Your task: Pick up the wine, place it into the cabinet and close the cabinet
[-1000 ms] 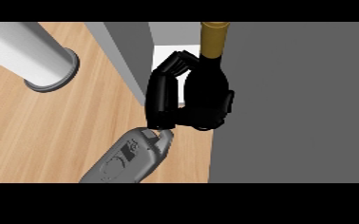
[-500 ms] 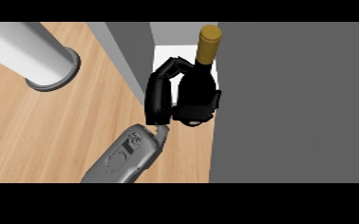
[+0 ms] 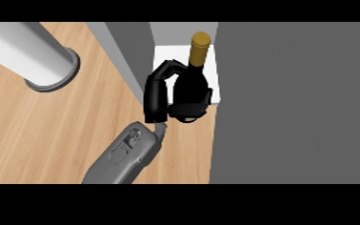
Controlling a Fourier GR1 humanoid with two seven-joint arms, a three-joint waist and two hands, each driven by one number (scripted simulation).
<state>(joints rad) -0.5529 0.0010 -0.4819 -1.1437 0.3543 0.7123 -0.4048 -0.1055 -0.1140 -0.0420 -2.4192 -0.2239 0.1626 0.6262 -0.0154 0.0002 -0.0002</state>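
The wine bottle [image 3: 194,82] is dark with a gold cap [image 3: 200,40]. It is held in the cabinet's opening, its neck over the white shelf [image 3: 167,52]. My left hand [image 3: 156,98] is shut on the bottle's body, fingers curled round its left side. The grey forearm [image 3: 126,153] comes in from the lower edge. The bottle's base shows just below the hand. A broad dark grey cabinet panel [image 3: 281,105] fills the right side, right next to the bottle. My right hand does not show.
A grey cabinet wall [image 3: 131,52] stands left of the opening. A thick pale grey cylinder [image 3: 42,57] slants over the wooden counter [image 3: 56,124] at the upper left.
The bottle's cap has moved down and left in the view, off the top edge and clear of the dark panel. The hand has stayed curled round the bottle.
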